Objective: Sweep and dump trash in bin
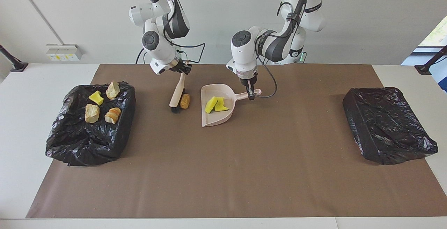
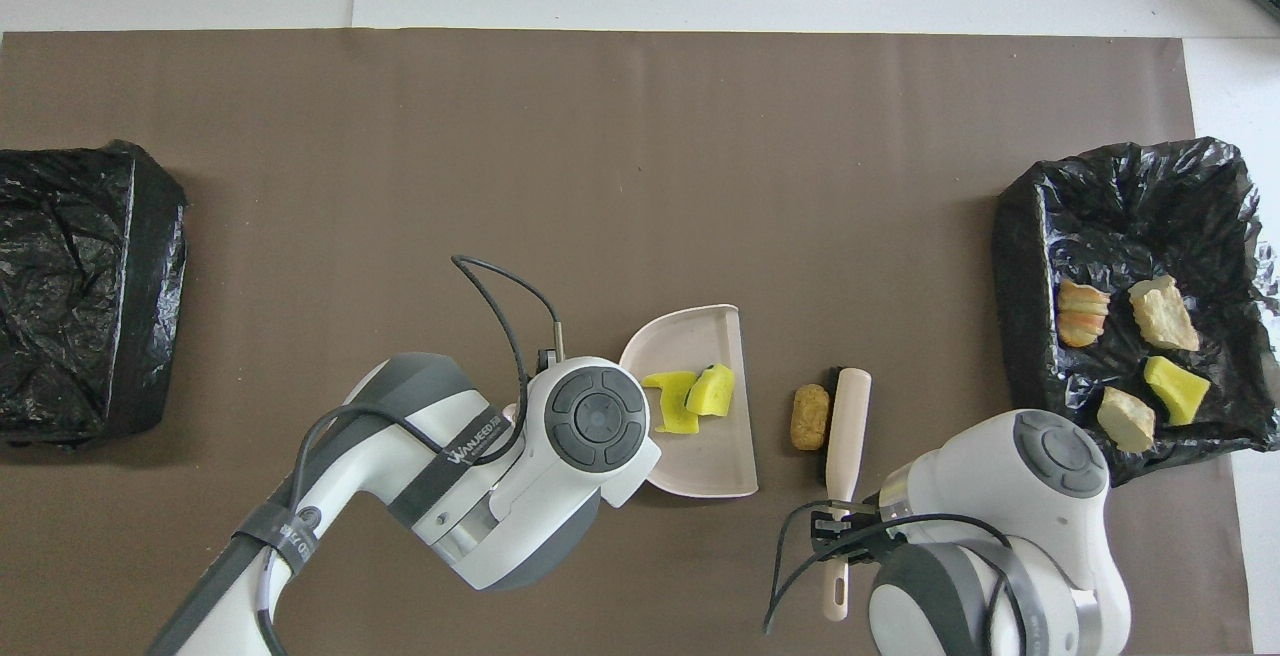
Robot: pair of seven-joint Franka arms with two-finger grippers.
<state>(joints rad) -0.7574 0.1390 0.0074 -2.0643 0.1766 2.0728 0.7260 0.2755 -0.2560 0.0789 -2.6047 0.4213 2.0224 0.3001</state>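
Note:
A pink dustpan [image 1: 213,119] lies on the brown mat with two yellow sponge pieces [image 1: 215,104] in it; it also shows in the overhead view [image 2: 715,461]. My left gripper [image 1: 250,94] is shut on the dustpan's handle. My right gripper [image 1: 181,69] is shut on the handle of the beige hand brush [image 1: 177,94], whose bristles rest on the mat. A brown cork-like cylinder [image 1: 184,101] lies on the mat between the bristles and the dustpan's open edge, touching the brush. The overhead view shows the cylinder [image 2: 809,417] apart from the pan.
A black-lined bin [image 1: 87,152] at the right arm's end holds a yellow sponge piece [image 1: 96,97] and three beige lumps [image 1: 92,113]. A second black-lined bin [image 1: 387,141] stands at the left arm's end, with no scraps visible in it.

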